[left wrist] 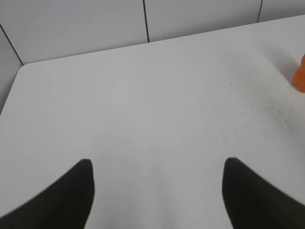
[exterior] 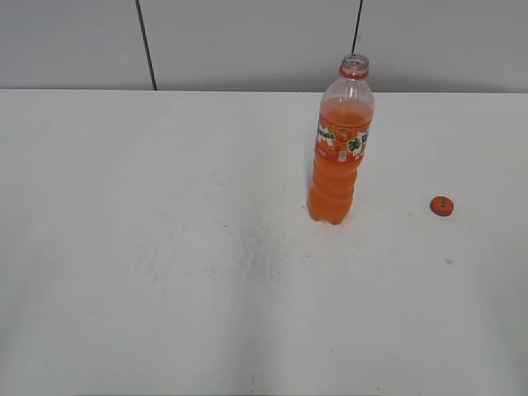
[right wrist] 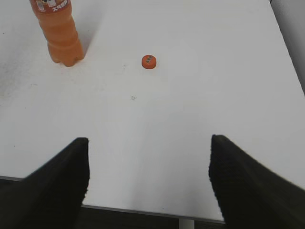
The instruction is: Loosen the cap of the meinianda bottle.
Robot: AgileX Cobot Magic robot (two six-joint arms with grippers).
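The meinianda bottle [exterior: 338,148] stands upright on the white table with its neck bare and open at the top. Its orange cap [exterior: 442,206] lies flat on the table to the right of it, apart from the bottle. The right wrist view shows the bottle's lower part [right wrist: 59,33] at the upper left and the cap [right wrist: 149,61] just right of it. My right gripper [right wrist: 149,162] hangs open over the table's near edge, well short of both. My left gripper [left wrist: 157,179] is open over bare table; only an orange sliver of the bottle [left wrist: 300,76] shows at that view's right edge.
The white table [exterior: 165,247] spreads wide to the left and front of the bottle. A grey panelled wall [exterior: 247,41] runs behind the table's far edge. The table's near edge [right wrist: 143,210] and right edge [right wrist: 286,52] show in the right wrist view.
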